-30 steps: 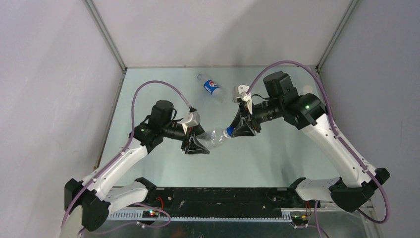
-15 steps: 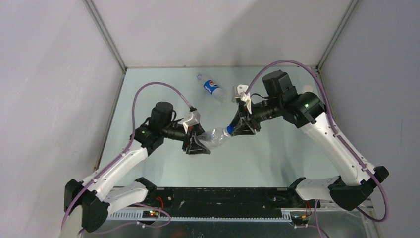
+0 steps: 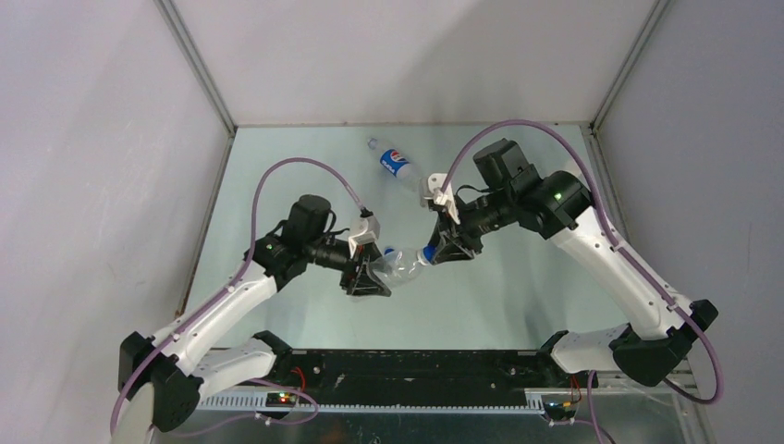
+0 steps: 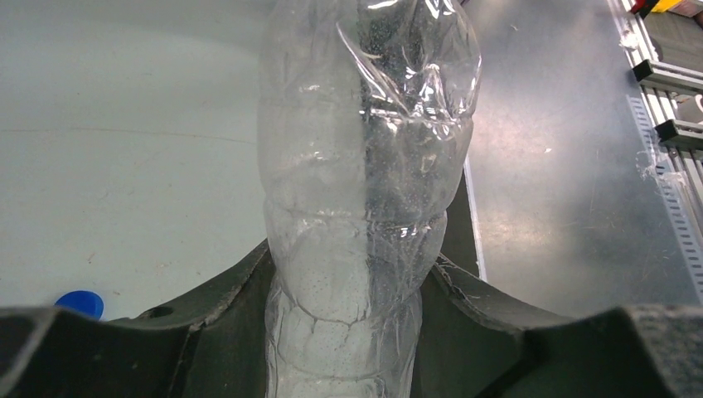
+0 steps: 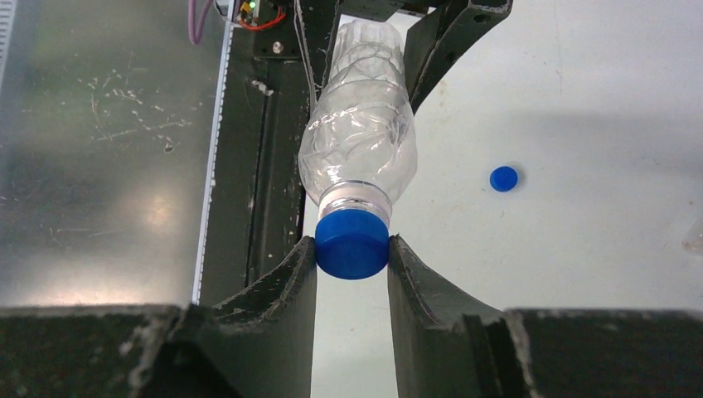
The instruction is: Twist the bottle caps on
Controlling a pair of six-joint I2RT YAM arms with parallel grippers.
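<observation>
A plain clear bottle (image 3: 404,264) hangs crumpled and tilted, cap end higher, above the table between both arms. My left gripper (image 3: 373,276) is shut on its lower body (image 4: 356,249), the fingers squeezing the plastic in. My right gripper (image 3: 434,252) is shut on the blue cap (image 5: 352,243) that sits on the bottle's neck (image 5: 355,197), one pad against each side of the cap. A second blue cap (image 5: 503,178) lies loose on the table, also in the left wrist view (image 4: 80,303) and in the top view (image 3: 389,250).
A Pepsi-labelled bottle (image 3: 396,164) lies on its side at the back of the table, beyond the right wrist. A black rail (image 3: 416,365) and a metal strip run along the near edge. Grey walls close the table on three sides.
The right arm has come down a little, its wrist turning with the cap. The left wrist has turned and the bottle has shifted slightly. The loose blue cap now shows beside the left gripper.
</observation>
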